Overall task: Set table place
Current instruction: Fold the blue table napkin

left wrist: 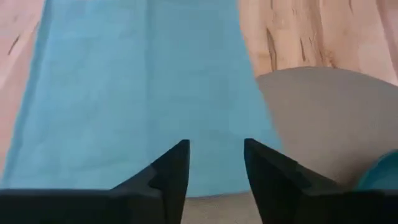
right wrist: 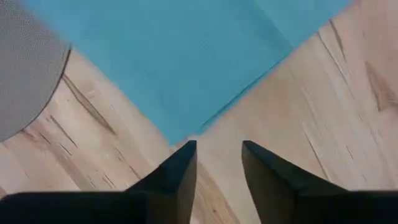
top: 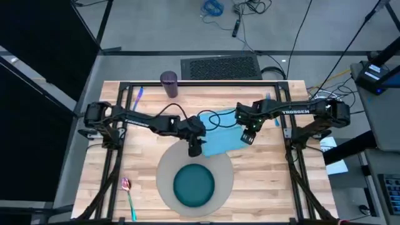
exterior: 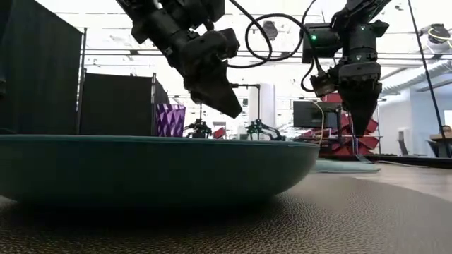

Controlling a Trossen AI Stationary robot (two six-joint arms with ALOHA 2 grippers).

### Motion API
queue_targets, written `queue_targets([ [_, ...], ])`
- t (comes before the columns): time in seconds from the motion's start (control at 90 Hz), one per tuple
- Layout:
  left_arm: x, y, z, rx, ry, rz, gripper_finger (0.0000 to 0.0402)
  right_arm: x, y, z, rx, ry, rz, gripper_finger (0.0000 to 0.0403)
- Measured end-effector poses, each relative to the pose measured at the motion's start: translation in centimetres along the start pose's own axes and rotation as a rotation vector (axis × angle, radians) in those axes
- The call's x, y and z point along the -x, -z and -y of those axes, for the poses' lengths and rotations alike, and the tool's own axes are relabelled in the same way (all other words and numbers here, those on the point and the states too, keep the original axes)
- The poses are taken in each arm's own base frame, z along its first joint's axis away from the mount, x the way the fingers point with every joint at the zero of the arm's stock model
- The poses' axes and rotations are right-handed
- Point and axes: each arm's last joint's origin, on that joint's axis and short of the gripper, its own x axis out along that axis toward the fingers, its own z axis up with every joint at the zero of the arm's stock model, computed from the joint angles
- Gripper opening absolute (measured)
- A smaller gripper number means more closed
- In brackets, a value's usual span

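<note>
Nearby, the spoon [top: 129, 195] lies left of the plate [top: 194, 185]; the cup stands well behind it.

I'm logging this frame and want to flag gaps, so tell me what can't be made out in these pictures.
- Napkin, high view: its far part is hidden under both arms and a cable.
- Blue utensil, high view: too small to tell fork from knife.
- Purple cup, low view: its base is hidden behind the teal plate.
- Spoon: out of frame in the low view.
- Mat, left wrist view: cut off by the picture's edge.
</note>
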Motion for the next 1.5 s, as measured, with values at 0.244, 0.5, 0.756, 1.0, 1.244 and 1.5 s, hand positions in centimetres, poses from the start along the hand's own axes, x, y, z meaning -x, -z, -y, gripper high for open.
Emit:
queue_targets([
  [0.244, 0.0, 0.0, -1.6, 0.017, -0.067, -0.013, 0.0143, 0.0, -0.8, 0.1, 0.055, 0.007, 0.085, 0.0141],
  [0.5, 0.1, -0.2, -3.6, 0.071, -0.058, -0.009, 0.0143, 0.3, -1.8, 1.6, 0.01, 0.002, 0.156, 0.0141],
  [0.756, 0.1, -0.5, -3.8, 0.071, -0.013, 0.017, 0.0143, 0.6, -2.6, 2.6, 0.018, 0.028, 0.222, 0.0141],
  [1.0, 0.2, -1.0, -4.3, 0.096, -0.019, 0.078, 0.0143, -0.1, -5.0, 7.1, -0.109, 0.018, 0.338, 0.0141],
  [1.244, 0.3, -0.7, -5.4, 0.078, -0.123, 0.048, 0.0143, -0.7, -6.4, 10.2, 0.063, 0.084, 0.417, 0.0141],
  [1.5, 0.8, -0.2, -9.0, 0.067, -0.238, -0.003, 0.0143, -0.7, -6.6, 10.5, 0.186, 0.111, 0.43, 0.0141],
])
